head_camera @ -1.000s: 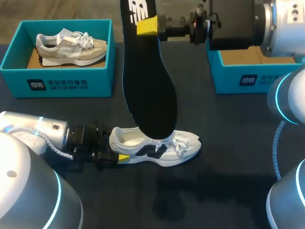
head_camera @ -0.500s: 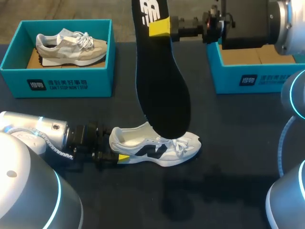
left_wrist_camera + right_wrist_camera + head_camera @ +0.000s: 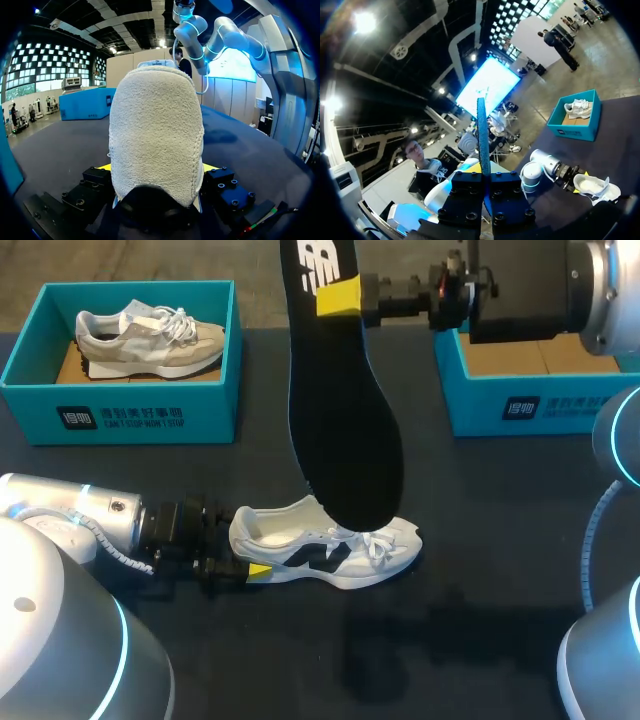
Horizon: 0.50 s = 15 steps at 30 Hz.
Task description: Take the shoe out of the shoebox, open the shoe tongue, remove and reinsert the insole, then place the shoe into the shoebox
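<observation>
Shoe sits lower centre of the frame, its heel clamped by your left gripper. Your right gripper, upper centre, pinches the insole by one end; its hanging tip could snag the laces and buckle, missing the opening.

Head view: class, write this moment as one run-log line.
left gripper: shut on shoe heel | right gripper: shut on insole heel end | insole: raised, toe end down over shoe | shoe: on table
</observation>
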Each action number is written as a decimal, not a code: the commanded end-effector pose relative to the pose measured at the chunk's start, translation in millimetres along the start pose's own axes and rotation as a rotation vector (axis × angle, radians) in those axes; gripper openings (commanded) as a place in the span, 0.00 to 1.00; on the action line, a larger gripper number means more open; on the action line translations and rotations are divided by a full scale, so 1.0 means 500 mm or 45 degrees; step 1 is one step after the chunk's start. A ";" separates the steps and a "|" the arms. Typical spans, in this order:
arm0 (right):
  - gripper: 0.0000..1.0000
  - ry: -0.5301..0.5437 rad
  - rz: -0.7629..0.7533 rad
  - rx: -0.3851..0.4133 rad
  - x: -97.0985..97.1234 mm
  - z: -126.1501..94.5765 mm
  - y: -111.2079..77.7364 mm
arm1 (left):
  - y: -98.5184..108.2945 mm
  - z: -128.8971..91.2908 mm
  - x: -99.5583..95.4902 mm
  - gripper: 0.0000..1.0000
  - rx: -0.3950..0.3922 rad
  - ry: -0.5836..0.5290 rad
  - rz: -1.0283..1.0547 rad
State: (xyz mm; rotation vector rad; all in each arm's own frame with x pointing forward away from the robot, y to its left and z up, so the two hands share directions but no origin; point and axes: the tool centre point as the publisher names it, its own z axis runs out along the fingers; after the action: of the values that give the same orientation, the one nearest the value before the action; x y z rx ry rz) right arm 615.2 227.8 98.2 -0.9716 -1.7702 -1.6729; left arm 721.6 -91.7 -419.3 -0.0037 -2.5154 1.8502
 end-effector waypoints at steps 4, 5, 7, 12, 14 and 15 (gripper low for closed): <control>0.00 -0.005 0.003 -0.002 0.001 0.008 0.000 | 0.010 0.005 0.004 0.00 -0.001 0.000 -0.001; 0.00 -0.005 0.003 -0.002 0.001 0.008 0.000 | 0.010 0.005 0.004 0.00 -0.001 0.000 -0.001; 0.00 -0.005 0.003 -0.002 0.001 0.008 0.000 | 0.010 0.005 0.004 0.00 -0.001 0.000 -0.001; 0.00 -0.005 0.003 -0.002 0.001 0.008 0.000 | 0.011 0.001 -0.001 0.18 -0.021 0.007 -0.003; 0.00 -0.005 0.003 -0.002 0.001 0.008 0.000 | 0.012 0.001 -0.002 0.78 -0.015 0.042 -0.013; 0.00 -0.005 0.003 -0.002 0.001 0.008 0.000 | 0.012 0.000 -0.003 1.00 -0.019 0.040 -0.013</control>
State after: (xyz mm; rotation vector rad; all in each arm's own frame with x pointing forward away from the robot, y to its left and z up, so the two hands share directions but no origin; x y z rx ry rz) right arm 614.9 227.7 98.2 -0.9726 -1.7703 -1.6727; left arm 721.2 -91.2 -419.5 -0.0054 -2.5145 1.8275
